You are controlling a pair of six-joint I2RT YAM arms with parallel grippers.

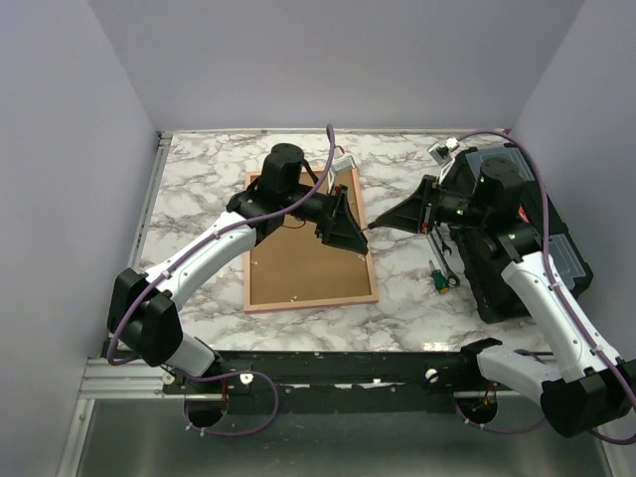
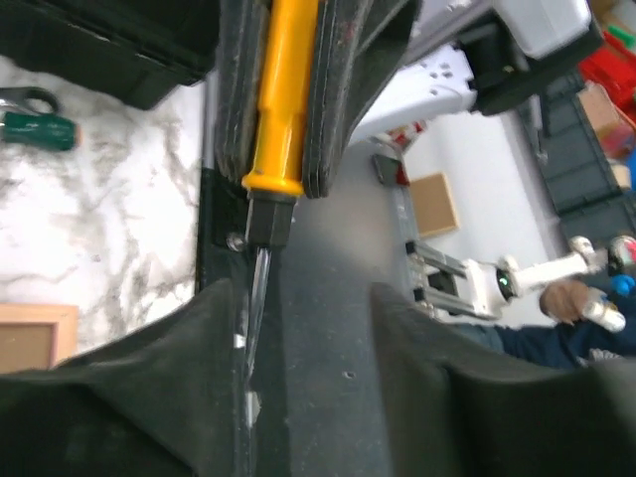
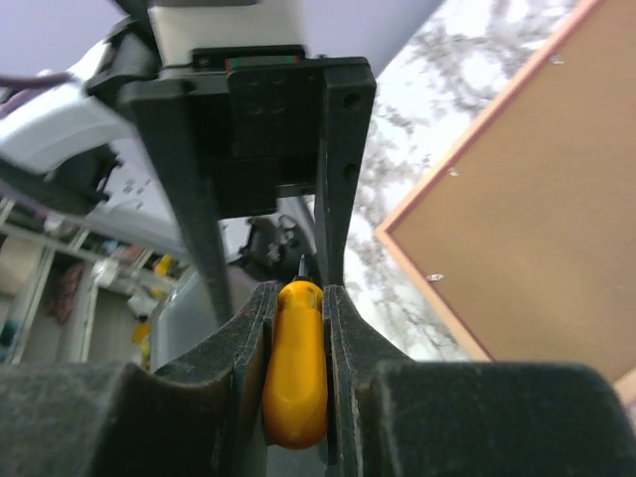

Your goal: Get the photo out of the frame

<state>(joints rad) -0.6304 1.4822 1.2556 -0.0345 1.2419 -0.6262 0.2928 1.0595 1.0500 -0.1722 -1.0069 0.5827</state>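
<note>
Marble table [image 1: 199, 189] — frame [image 1: 303, 268], toolbox [image 1: 497, 293], green-handled tool [image 1: 438, 278]

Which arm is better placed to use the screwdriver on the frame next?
Probably right: the right tool grips the screwdriver by its yellow handle, while the left tool stands open around the blade.

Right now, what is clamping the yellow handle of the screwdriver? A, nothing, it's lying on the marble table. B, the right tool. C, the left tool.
B: the right wrist view shows the right tool closed on the screwdriver at its yellow handle, while the left tool has its fingers standing apart.
</note>
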